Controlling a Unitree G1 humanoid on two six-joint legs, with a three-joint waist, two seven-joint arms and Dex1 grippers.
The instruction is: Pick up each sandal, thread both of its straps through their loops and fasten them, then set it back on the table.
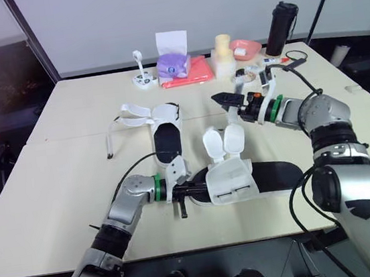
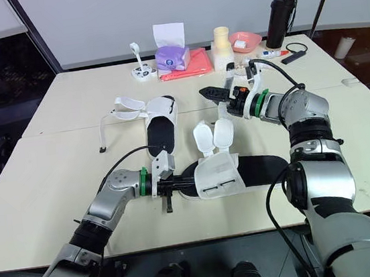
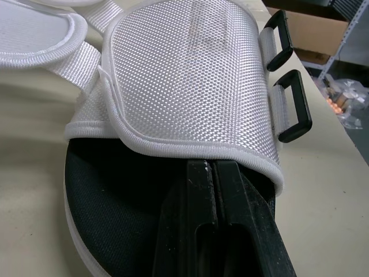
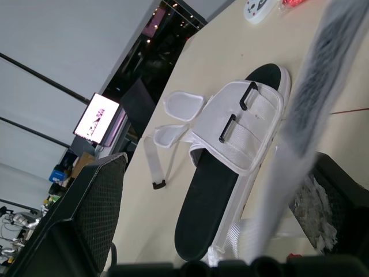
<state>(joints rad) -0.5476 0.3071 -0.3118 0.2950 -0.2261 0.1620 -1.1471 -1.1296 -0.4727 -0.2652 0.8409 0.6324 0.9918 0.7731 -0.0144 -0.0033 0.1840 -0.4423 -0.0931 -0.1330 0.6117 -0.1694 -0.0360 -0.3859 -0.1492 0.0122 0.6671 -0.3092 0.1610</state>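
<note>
Our left gripper (image 1: 195, 190) has its fingers pressed together, empty, with the tips under the white upper of the near sandal (image 1: 277, 174). This sandal lies on the table (image 1: 62, 180), long axis left-right. Its straps (image 1: 214, 143) stand nearer our right gripper (image 1: 219, 98).

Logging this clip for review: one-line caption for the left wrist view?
Shut left gripper tucked under the sandal's white mesh upper; both black loops empty, straps unthreaded.

Beige table (image 1: 57, 195): near sandal (image 1: 231, 181), far sandal (image 1: 167, 140), black bottle (image 1: 281, 27), tissues (image 1: 173, 62)
</note>
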